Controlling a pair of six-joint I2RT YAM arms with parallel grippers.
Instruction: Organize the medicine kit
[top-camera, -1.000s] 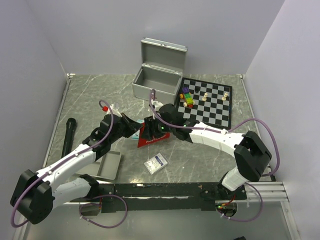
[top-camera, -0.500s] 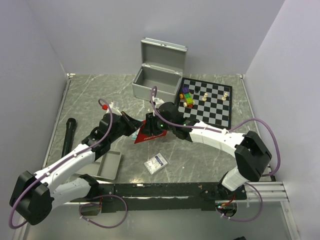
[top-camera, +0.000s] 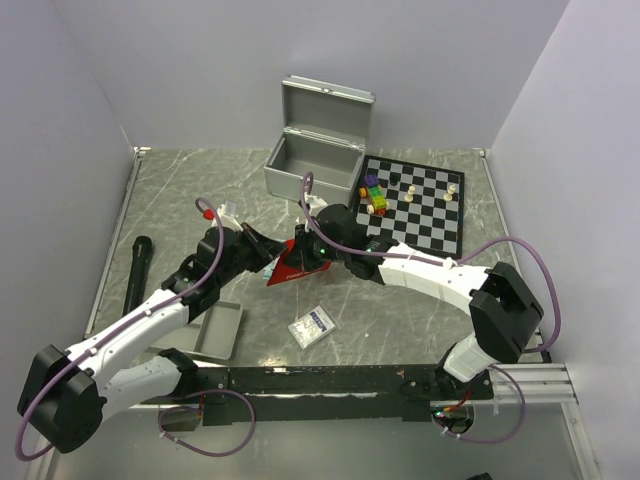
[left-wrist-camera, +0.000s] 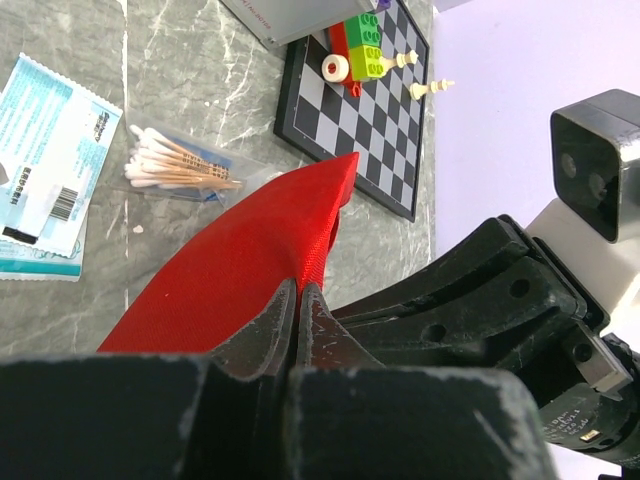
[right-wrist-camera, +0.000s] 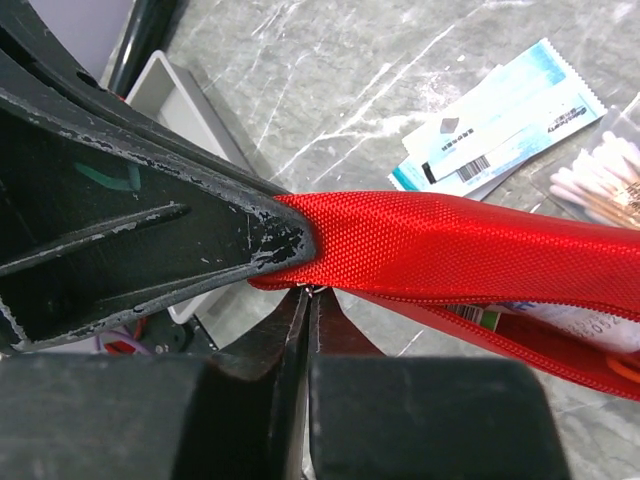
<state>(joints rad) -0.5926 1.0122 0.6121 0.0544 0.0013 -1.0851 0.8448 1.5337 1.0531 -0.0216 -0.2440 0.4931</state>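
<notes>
The medicine kit is a red fabric zip pouch (top-camera: 288, 270), held up off the table between both arms. My left gripper (top-camera: 270, 262) is shut on one edge of the pouch (left-wrist-camera: 240, 260), its tips (left-wrist-camera: 297, 285) pinching the fabric. My right gripper (top-camera: 303, 252) is shut at the pouch's lower seam (right-wrist-camera: 450, 240), its tips (right-wrist-camera: 312, 292) closed on a small metal zipper pull. The zip gapes on the right and packets show inside (right-wrist-camera: 545, 322). A bag of cotton swabs (left-wrist-camera: 175, 165) and blue-white sachets (left-wrist-camera: 45, 165) lie on the table beneath the pouch.
An open grey metal box (top-camera: 315, 150) stands at the back. A chessboard (top-camera: 420, 205) with toy blocks and pieces lies at the right. A small sachet (top-camera: 312, 326) and a grey tray (top-camera: 215, 332) lie near the front, a black stick-shaped object (top-camera: 137, 272) at the left.
My right gripper has closed from open onto the zipper pull. The pouch has shifted slightly left and tilted between the two grippers. The left gripper has stayed shut.
</notes>
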